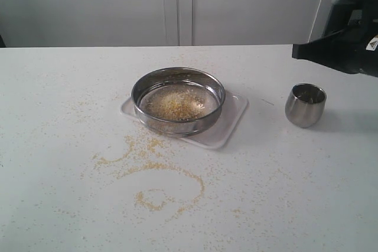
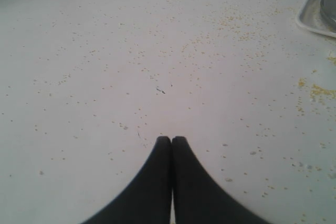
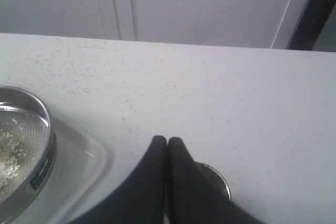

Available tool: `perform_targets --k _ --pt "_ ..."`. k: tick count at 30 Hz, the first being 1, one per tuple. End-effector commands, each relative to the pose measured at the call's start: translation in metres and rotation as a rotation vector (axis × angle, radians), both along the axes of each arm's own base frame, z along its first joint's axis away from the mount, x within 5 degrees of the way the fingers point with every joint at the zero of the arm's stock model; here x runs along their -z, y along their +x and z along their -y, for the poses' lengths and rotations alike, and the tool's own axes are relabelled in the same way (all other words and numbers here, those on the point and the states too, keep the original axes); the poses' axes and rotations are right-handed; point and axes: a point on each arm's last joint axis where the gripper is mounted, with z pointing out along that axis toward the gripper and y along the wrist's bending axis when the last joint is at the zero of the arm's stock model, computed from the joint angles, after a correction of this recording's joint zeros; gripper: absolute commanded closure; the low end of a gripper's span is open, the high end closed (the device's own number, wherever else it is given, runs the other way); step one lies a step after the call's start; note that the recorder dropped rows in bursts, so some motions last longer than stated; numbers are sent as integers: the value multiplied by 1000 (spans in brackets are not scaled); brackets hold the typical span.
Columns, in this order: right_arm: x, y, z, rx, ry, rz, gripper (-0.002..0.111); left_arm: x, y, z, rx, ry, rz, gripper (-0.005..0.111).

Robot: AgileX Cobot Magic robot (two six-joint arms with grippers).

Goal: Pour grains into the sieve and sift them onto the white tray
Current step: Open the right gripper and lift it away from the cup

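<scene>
Found the right gripper pressed together, empty, raised near the steel cup (upright, toward the counter's right edge). Found the left gripper likewise closed, holding nothing. Mid-counter, noted the sieve on the white tray, grains inside it and strewn toward the near edge.

Exterior: raised, set back, looks down across counter toward wall. Left wrist: close over counter, steeply down past left tool. Right wrist: raised, angled down across counter, past right tool. All three share white tray and sieve.
</scene>
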Motion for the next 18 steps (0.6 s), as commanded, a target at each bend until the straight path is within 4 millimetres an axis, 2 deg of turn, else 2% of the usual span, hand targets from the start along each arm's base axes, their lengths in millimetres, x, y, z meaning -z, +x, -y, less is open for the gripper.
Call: perform_targets --k 1,7,10,18 --pt "-9 -6 1 4 4 -85 108 0 0 0 -3 -10 5 107" --pt "-6 -12 1 3 -4 -167 108 0 0 0 -3 -10 5 107" --pt "-13 -19 2 12 14 -179 108 0 0 0 -3 -10 5 107" --pt "-31 -55 5 11 25 -301 108 0 0 0 -3 -10 5 107"
